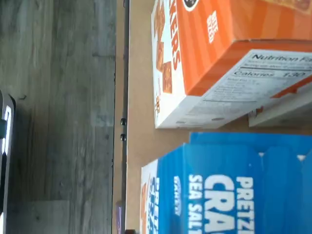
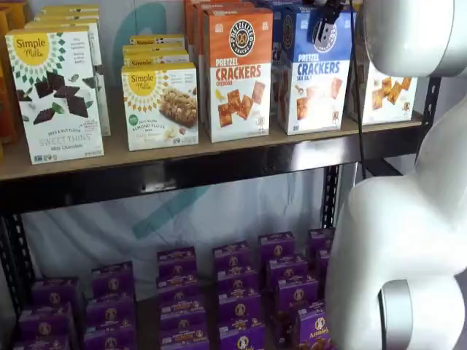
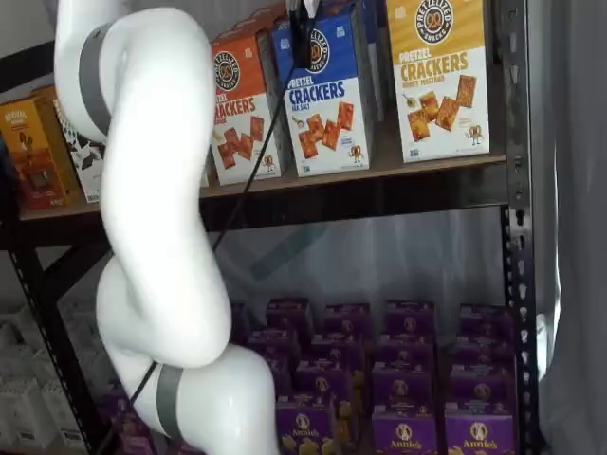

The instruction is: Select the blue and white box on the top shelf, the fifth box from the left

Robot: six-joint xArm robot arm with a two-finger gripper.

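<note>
Two shelves fill both shelf views, and the white arm stands in front of them, reaching up to the top shelf. On that board the blue and white box stands upright between an orange-topped cracker box on its left and a yellow-topped one on its right, near both but apart from them. The gripper hangs at the box's upper front; only dark fingers show against the blue, so I cannot tell whether they are spread or pressed together. The step in hand looks like the approach, with no grasp visible yet. Next, the fingers likely need to straddle the box's top and close on it. Its upper part is blue with a round logo, its lower part white with pictured orange crackers.
</note>
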